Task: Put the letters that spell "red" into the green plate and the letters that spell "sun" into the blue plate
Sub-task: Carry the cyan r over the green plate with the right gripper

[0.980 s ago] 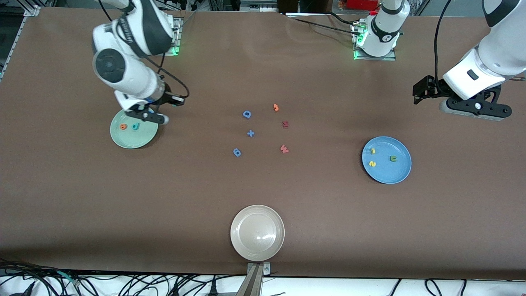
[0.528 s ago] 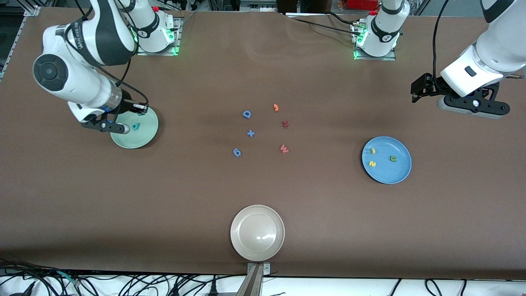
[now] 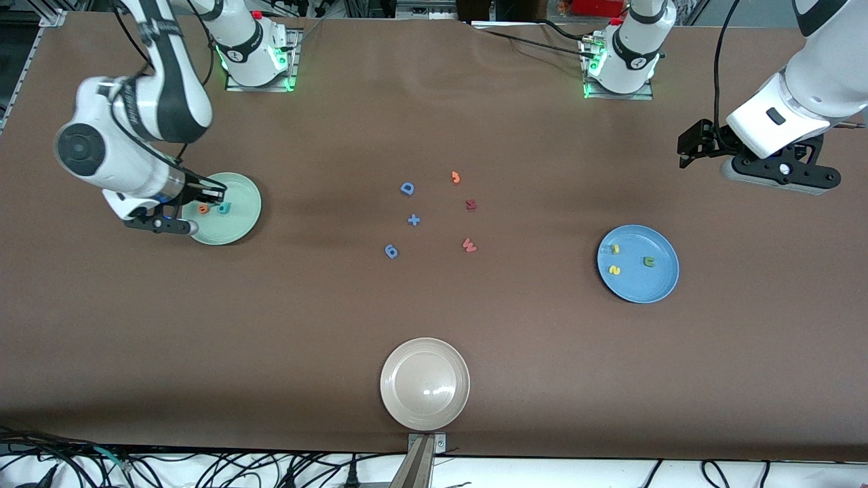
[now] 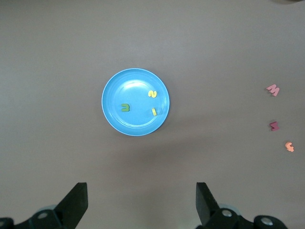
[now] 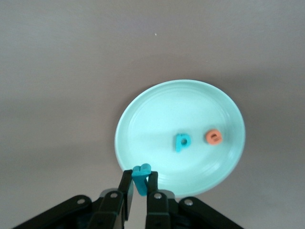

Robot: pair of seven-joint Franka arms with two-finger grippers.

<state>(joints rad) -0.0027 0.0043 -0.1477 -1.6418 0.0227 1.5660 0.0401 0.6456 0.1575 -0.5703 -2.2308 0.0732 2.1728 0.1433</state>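
Well, the right gripper has its fingers pinched narrow on the teal "r", hanging over the rim of the green plate at the right arm's end of the table. Inside that plate the orange "e" and the teal "d" lie just beside each other. The blue plate, toward the left arm's end, has the yellow "2", the yellow "1" and the green three-pronged piece lying apart in it. The left gripper waits up in the air with its jaws spread wide and nothing between them. That "r" looks like feather-light, squashy foam, so I'd guess a gentle nip across its thin stem suits it, and it may cling to a pad on release
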